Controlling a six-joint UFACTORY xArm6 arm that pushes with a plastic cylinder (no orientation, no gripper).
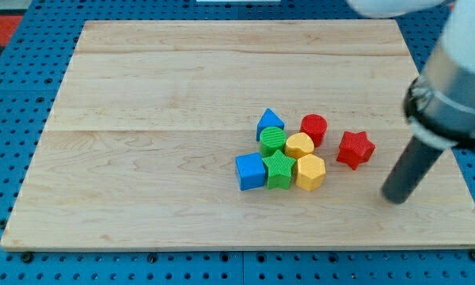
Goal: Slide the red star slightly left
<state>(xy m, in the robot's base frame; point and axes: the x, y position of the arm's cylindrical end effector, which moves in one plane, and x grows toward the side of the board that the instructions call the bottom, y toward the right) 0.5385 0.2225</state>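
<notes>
The red star (355, 149) lies on the wooden board (158, 119), right of centre, apart from the other blocks. My tip (394, 196) rests on the board below and to the right of the star, a short gap away, not touching it. Left of the star is a tight cluster: a red cylinder (313, 128), a blue triangle (270, 121), a green round block (272, 140), a yellow block (299, 146), a yellow hexagon (310, 172), a green star (279, 169) and a blue cube (251, 171).
The board sits on a blue perforated table (16, 134). The arm's grey body (459, 79) hangs over the board's right edge.
</notes>
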